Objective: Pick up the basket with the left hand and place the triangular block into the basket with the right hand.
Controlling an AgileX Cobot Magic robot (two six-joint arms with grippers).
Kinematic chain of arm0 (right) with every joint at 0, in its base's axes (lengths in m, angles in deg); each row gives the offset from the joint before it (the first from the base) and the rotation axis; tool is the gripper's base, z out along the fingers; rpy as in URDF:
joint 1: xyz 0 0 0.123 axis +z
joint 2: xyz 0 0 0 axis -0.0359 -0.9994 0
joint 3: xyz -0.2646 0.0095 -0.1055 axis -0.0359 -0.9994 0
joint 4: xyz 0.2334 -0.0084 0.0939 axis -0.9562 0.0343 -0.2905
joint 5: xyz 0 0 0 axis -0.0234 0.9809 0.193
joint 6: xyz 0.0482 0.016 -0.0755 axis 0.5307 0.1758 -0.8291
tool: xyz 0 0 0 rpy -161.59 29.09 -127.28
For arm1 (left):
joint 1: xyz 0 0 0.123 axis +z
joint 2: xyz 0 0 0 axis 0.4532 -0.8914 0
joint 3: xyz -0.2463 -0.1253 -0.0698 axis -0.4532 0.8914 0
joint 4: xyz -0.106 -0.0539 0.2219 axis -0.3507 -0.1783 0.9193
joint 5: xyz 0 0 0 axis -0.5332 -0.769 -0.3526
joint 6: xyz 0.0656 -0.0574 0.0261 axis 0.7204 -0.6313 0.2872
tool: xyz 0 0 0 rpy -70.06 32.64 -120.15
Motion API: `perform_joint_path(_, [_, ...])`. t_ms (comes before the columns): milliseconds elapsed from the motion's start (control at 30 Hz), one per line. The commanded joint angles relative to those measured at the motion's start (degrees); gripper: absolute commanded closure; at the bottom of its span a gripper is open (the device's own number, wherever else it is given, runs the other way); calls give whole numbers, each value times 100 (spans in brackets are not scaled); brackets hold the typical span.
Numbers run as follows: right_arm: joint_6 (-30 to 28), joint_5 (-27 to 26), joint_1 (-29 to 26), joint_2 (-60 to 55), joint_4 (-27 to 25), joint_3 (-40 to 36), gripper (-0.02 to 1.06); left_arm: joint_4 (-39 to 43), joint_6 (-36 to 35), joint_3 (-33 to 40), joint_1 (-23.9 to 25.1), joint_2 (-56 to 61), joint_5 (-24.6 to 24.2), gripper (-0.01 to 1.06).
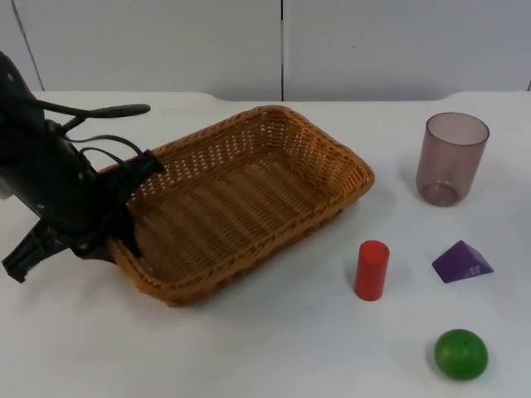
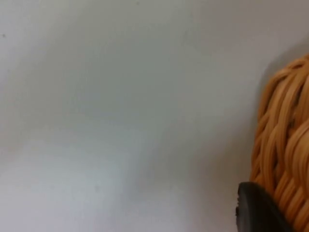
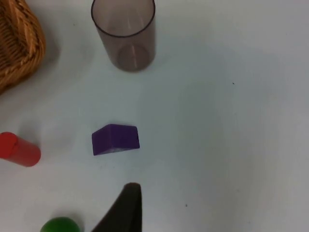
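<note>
A woven wicker basket (image 1: 335, 152) lies on the white table left of centre, with nothing in it. My left gripper (image 1: 126, 217) is at the basket's left end, right against the rim (image 2: 285, 154). The triangular block (image 1: 461, 262) is purple and rests on the table at the right, well apart from the basket. In the right wrist view the purple block (image 3: 116, 139) lies a short way ahead of my right gripper (image 3: 128, 212), which hangs above the table without touching it.
A red cylinder (image 1: 372, 269) stands between the basket and the block. A green ball (image 1: 460, 354) sits near the front edge. An upright translucent cup (image 1: 450, 159) stands behind the block. The grey partition wall bounds the far side.
</note>
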Motion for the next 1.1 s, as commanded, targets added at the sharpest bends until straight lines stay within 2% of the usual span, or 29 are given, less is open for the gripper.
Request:
perform_joint_path(0, [-15,-19,-40,14,27,41,-1,189,104,22,224,299,-123,105])
perform_joint_path(133, [-15,-19,-40,14,27,41,-1,293,840,22,928,1030,-905,105])
perform_joint_path(167, [-15,-19,-40,14,27,41,-1,293,840,22,928,1030,-905,105])
perform_joint_path(300, [-15,-19,-40,14,27,41,-1,376,2212,22,1731,1705,-2107,105])
perform_joint_path(333, [-15,-19,-40,14,27,41,-1,376,2212,22,1731,1705,-2107,105])
perform_joint_path(367, [-15,-19,-40,14,27,41,-1,436,2686,22,1996,1891,-2672,105])
perform_joint_path(433, [-15,-19,-40,14,-24,41,-1,449,3455,22,2247,2007,-3354,105])
perform_joint_path(467, [-15,-19,-40,14,-24,41,-1,449,3455,22,2247,2007,-3354,105])
perform_joint_path(533, [-15,-41,-40,14,-45,41,-1,483,3751,32,2335,2094,-3828,105])
perform_joint_path(667, [-15,-25,-40,14,-45,41,-1,604,3818,306,2313,2348,-3551,105])
perform_joint_path(733, [-15,-15,-40,14,-21,41,-1,534,4101,651,2313,2542,-3374,105])
perform_joint_path(900, [-15,-15,-40,14,-21,41,-1,478,4795,1275,2313,2699,-3533,105])
perform_joint_path(1067, [-15,-15,-28,14,-21,41,-1,358,4936,1415,2313,2699,-3430,105])
